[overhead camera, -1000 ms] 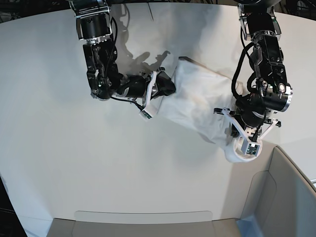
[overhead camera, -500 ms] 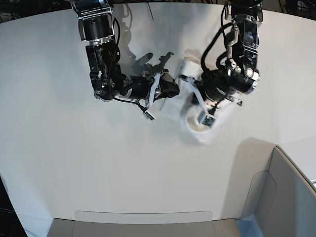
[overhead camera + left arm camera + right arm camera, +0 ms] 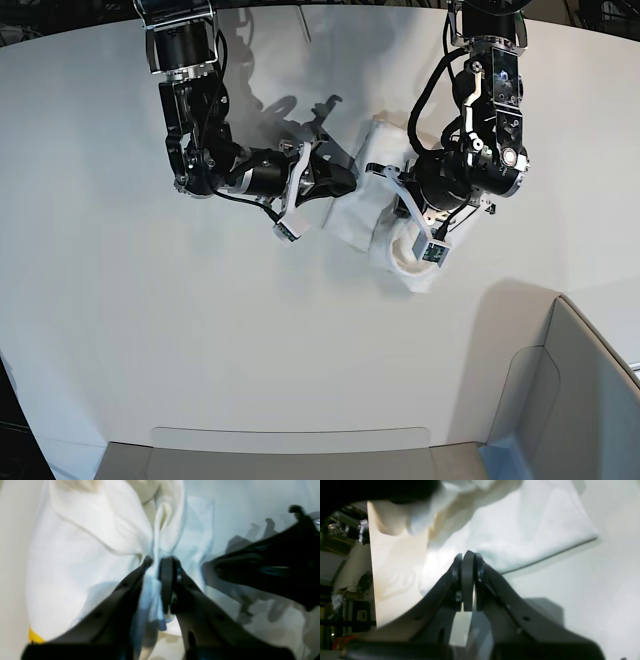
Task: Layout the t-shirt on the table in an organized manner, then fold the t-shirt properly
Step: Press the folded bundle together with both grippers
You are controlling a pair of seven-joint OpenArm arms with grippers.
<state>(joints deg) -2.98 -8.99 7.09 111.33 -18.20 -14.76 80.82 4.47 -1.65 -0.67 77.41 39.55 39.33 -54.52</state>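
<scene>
Both arms bent inward over the white t-shirt (image 3: 352, 215), mid-table (image 3: 120, 330).
Left wrist: left gripper (image 3: 157, 563) pinches a bunched fold. Right wrist: right gripper (image 3: 466, 560) pressed closed, shirt edge behind. Base: wrists nearly meet.

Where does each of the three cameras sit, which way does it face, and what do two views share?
Base: overhead, looking down at the table; both arms show.
Left wrist: behind the left gripper, facing along its fingers, shut on the t-shirt.
Right wrist: behind the right gripper, facing along its closed fingers toward the cloth; whether it pinches any is unclear.
Shared: the t-shirt appears in all views.
</scene>
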